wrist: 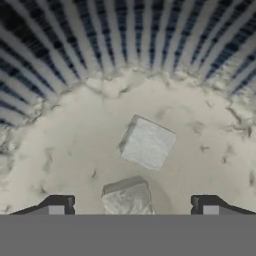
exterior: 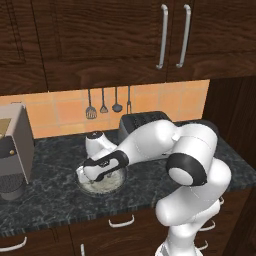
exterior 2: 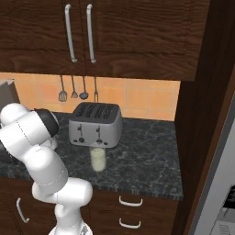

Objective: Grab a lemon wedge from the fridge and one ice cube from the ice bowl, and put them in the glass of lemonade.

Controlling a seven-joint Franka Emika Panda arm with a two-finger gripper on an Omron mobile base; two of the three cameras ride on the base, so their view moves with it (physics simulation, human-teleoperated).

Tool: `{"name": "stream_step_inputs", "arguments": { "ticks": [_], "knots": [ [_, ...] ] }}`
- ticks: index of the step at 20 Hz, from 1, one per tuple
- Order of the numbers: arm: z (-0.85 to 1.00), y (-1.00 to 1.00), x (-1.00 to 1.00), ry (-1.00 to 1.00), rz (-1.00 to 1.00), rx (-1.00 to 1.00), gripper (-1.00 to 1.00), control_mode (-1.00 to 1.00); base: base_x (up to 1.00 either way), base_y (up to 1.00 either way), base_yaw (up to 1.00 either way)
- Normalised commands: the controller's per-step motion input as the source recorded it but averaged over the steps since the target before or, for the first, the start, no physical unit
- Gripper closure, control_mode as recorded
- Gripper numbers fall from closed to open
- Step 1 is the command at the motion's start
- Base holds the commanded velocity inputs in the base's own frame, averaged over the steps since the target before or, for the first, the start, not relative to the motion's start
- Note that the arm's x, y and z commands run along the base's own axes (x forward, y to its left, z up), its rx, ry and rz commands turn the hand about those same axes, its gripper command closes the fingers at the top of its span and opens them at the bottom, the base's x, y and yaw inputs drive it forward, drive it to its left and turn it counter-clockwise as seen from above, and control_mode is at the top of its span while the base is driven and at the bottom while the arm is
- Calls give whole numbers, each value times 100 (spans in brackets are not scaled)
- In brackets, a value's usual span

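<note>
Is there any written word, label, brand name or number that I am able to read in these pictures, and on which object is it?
None can be read.
The toaster has small dark knobs, no legible marks.
The coffee machine shows no text.
The ice bowl is unmarked.

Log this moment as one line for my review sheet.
phase: reaching for ice | gripper: open, inside ice bowl, straddling near ice cube | second ice cube: beyond it | glass of lemonade: by toaster

The ice bowl (wrist: 75, 150) is whitish inside with dark-striped walls; the toaster (exterior 2: 95, 124) silver, the counter (exterior 2: 147, 156) black-marbled.
</note>
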Motion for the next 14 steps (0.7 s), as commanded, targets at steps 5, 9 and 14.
{"name": "stream_step_inputs", "arguments": {
  "ticks": [5, 9, 14],
  "knots": [
    [-1, 0, 0, 0, 0, 0, 100, -100, 0, 0, 0],
    [0, 0, 0, 0, 0, 0, 100, -100, 0, 0, 0],
    [-1, 0, -2, 0, 0, 0, 100, -100, 0, 0, 0]
  ]
}}
